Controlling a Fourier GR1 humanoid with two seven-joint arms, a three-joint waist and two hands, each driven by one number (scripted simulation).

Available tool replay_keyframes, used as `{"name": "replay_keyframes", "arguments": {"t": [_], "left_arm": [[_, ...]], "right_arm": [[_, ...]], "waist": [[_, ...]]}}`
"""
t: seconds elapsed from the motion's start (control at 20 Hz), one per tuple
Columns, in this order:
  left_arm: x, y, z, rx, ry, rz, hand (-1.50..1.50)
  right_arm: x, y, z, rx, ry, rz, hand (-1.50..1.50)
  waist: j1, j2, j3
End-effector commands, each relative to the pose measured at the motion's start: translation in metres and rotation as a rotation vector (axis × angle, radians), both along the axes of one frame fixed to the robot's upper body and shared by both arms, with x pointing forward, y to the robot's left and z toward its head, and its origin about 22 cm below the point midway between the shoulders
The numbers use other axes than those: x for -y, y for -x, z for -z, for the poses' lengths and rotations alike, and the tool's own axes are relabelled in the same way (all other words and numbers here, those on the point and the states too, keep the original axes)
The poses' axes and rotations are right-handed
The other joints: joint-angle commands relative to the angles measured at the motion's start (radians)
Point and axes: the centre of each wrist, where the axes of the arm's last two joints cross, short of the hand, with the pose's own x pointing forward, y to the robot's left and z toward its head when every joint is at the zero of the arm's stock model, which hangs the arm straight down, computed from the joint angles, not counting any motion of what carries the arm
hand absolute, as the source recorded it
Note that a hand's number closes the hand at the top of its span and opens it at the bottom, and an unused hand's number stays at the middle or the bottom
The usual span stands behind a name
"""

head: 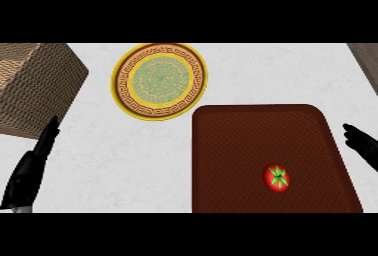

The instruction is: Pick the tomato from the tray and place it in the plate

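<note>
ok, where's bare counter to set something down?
Widest bare counter lies between the left robot hand and the tray, below the plate. Another strip runs above the tray, right of the plate. Tight where plate nearly meets tray corner.

The tomato point(277, 178) is lying on the tray point(236, 145), while the plate point(159, 80) is sitting beside its far left corner. The left hand point(28, 167) and right hand point(362, 144) are resting with straight fingers at the view's edges.
</note>
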Motion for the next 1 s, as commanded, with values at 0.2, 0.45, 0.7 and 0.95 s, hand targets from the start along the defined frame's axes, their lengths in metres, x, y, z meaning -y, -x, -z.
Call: {"name": "replay_keyframes", "arguments": {"t": [0.2,0.45,0.7,0.95], "left_arm": [[-0.012,-0.014,-0.012,0.003,-0.018,-0.005,0.00],[-0.004,0.010,0.005,-0.001,0.017,0.018,0.00],[-0.001,0.011,0.009,-0.014,0.002,-0.003,0.00],[-0.025,-0.022,-0.012,0.002,0.012,-0.010,0.00]], "right_arm": [[-0.014,-0.030,0.011,-0.122,0.226,-0.134,-1.50],[-0.010,-0.052,0.044,-0.148,0.226,-0.184,-1.50],[-0.026,-0.043,0.046,-0.158,0.222,-0.229,-1.50],[-0.035,-0.056,0.066,-0.187,0.217,-0.266,-1.50]], "waist": [[0.000,0.000,0.000],[0.000,-0.001,0.000],[-0.007,-0.002,0.000],[-0.009,-0.001,0.000]]}}
